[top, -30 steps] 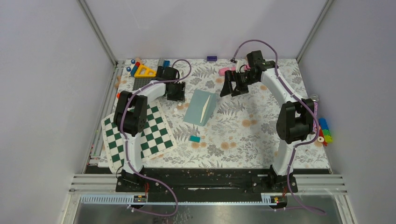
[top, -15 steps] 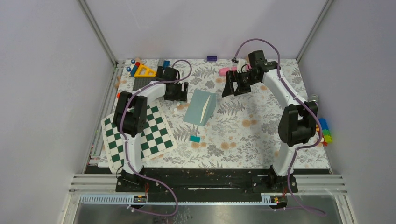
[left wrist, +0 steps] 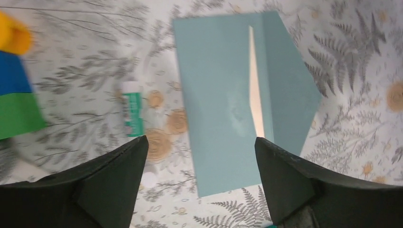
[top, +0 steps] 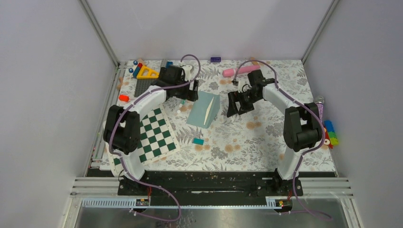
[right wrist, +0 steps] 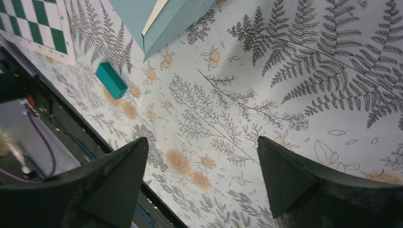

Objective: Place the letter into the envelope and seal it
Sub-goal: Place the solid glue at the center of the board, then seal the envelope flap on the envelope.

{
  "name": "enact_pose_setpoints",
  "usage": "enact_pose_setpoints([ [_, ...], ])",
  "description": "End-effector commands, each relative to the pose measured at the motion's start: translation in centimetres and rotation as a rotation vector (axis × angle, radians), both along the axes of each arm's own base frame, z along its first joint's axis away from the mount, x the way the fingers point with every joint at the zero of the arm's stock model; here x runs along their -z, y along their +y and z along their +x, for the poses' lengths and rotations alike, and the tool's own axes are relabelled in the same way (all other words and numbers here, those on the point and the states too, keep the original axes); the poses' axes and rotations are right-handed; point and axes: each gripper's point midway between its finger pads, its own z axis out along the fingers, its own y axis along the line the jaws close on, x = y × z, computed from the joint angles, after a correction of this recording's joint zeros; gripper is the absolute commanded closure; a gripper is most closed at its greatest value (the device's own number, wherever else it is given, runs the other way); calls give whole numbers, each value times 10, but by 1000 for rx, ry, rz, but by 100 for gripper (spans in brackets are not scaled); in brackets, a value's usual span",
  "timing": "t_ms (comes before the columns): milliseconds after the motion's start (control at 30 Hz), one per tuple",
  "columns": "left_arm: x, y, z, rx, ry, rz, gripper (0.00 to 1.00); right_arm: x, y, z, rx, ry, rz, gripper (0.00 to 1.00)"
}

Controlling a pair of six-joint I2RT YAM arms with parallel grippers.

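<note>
near the middle of the tabletop, a little toward its far edge, lies one envelope [top: 200, 107], flat and teal. one narrow cream strip of the letter [top: 209, 112] shows in the slit between the envelope's body and its flap; only that strip of it can be seen.

two arms reach in, each with one tool. the left tool [top: 188, 93] hangs over the envelope's far-left corner, its two fingers spread wide with nothing between them; from its wrist camera the envelope lies below, apart from both fingers. the right tool [top: 237, 107] hangs just right of the envelope over bare flowered tabletop, its two fingers also spread wide and empty.

just left of the envelope lies one small white-and-green tube [left wrist: 133, 114]. one small teal block [top: 198, 141] sits between the envelope and the near edge, apart from both. one green-white checkerboard [top: 147, 135] lies toward the left edge, partly under the left arm. one pink cylinder [top: 241, 71] lies by the far edge, and one yellow triangle [top: 148, 72] sits near the far left corner.
</note>
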Motion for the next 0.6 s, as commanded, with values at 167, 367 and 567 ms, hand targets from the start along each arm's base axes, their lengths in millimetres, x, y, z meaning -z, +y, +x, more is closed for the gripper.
enact_pose_setpoints([
  [167, 84, -27, -31, 78, 206, 15, 43, 14, 24, 24, -156, -162, -187, 89],
  [367, 103, -25, -32, 47, 254, 34, 70, 32, 42, 30, -84, 5, -155, 100],
  [567, 115, -26, -37, 49, 294, 34, 72, 35, 55, 35, -32, 54, -107, 100],
])
